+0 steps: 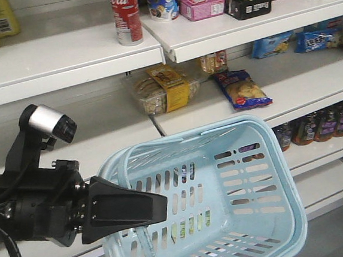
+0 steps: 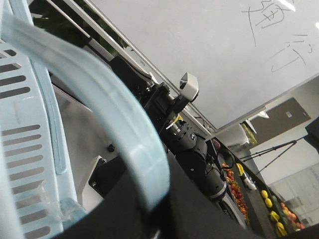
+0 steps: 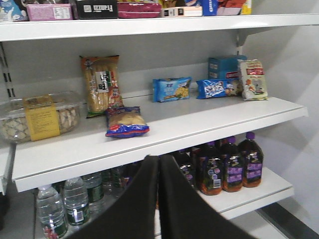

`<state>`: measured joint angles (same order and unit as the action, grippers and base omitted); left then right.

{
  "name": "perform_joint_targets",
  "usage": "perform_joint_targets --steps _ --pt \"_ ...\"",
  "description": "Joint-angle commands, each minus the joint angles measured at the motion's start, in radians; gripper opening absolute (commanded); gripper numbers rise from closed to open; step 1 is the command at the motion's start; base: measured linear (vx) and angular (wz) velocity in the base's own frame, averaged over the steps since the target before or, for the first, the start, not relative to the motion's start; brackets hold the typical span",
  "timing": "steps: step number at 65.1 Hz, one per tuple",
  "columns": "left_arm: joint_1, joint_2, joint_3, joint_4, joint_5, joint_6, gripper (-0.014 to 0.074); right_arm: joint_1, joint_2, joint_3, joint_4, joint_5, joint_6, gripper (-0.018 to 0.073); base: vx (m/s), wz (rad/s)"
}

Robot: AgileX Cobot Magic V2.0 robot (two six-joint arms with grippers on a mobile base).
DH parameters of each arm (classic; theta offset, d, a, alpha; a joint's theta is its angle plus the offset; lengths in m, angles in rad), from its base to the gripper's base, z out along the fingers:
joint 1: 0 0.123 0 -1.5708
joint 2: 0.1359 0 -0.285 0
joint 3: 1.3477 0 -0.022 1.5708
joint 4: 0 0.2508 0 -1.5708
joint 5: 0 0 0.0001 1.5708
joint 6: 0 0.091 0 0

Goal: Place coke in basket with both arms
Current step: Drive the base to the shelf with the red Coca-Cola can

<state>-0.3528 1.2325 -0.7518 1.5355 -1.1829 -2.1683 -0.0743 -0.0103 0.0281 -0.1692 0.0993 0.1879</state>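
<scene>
**Exterior front-facing view: basket held up at the shelves, coke on the top shelf**

The coke [image 1: 127,18] stands upright near the front edge of the upper white shelf [image 1: 63,57], well above and apart from the basket [image 1: 271,174]. Its cap is cut off by the top of the picture; the red label with white script is plain to see.

The light blue basket hangs tilted in front of the shelving, mouth facing up and outward, with nothing visible inside. The left gripper [image 1: 157,206] comes in from the left and is clamped narrow on the basket's handle. In the left wrist view the pale handle [image 2: 119,124] curves right across the black fingers.

Seen from the right wrist view, the right gripper [image 3: 159,164] has its fingers pressed together with only a thin line between them, and it holds nothing. It points at the lower shelves, where dark purple-capped bottles [image 3: 229,167] stand beside water bottles [image 3: 65,204]. A blue and red snack bag [image 3: 125,122] lies on the shelf above them.
</scene>
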Motion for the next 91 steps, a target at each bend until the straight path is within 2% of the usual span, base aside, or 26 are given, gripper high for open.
perform_joint_targets --steps 1,91 --pt "-0.004 -0.026 -0.030 -0.101 -0.192 0.005 -0.0006 -0.005 -0.014 0.007 -0.011 -0.074 -0.008 -0.0005 0.08 0.36" --pt "-0.004 -0.026 -0.030 -0.101 -0.192 0.005 -0.0006 -0.005 -0.014 0.007 -0.011 -0.074 -0.008 -0.0005 0.07 0.27"
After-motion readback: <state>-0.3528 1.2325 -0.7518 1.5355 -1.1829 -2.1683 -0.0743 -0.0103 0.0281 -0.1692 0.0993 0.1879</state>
